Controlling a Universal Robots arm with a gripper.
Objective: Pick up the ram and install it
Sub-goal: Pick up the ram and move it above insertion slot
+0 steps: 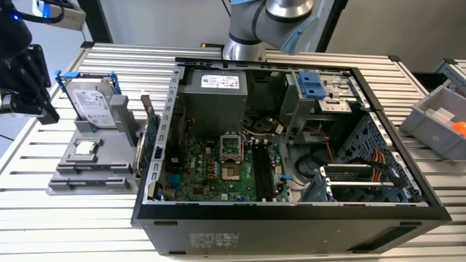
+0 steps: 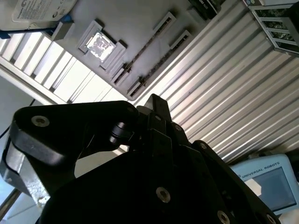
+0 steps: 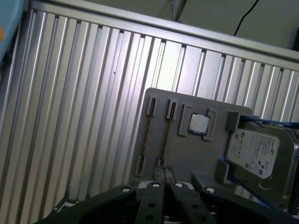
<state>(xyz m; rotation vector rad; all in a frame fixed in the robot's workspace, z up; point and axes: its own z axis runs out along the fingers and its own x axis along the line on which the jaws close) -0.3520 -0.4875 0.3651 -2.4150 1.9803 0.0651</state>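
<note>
One gripper [image 3: 163, 174] over two slots [image 3: 166, 126] (one drive [image 3: 259, 151]).

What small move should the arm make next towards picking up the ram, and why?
Probably open the hand: it looks closed and empty, and it hangs above the gray holder, where the ram seems to lie edge-up in a slot beside the processor chip.

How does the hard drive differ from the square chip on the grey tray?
The hard drive stands upright in a blue frame; the chip lies flat in a recess. The hard drive is larger and rectangular; the chip is square. Both are silvery and sit on the grey tray.
</note>
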